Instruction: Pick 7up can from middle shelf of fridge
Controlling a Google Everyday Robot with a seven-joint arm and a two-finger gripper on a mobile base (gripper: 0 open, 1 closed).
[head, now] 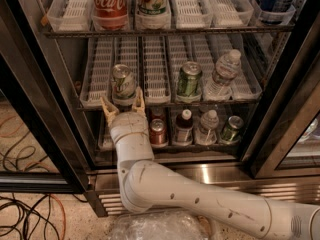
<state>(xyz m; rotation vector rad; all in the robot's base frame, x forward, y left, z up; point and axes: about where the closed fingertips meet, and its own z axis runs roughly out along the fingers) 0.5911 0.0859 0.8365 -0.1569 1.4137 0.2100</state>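
7up can (123,84) stands upright at the front edge of the middle shelf (156,74), in the second lane tray from the left, inside the fridge (210,173) with its door open. It is not yet picked — nothing holds it.

Just below and in front of it sits the gripper (123,105), wrist pointing into the fridge. Its two tan fingers (107,108) are spread apart, one to either side of the can's base. Whether the tips touch the can I cannot tell, but they are not closed on it.

So the reach looks nearly done. What is left, as I judge it, is a last short advance so the fingers bracket the can's body, then the squeeze, then drawing the can out of the shelf.

Further right on the same shelf stand a darker green can (188,79) and a water bottle (223,74) — both well apart from the gripper, so they should not get in the way.
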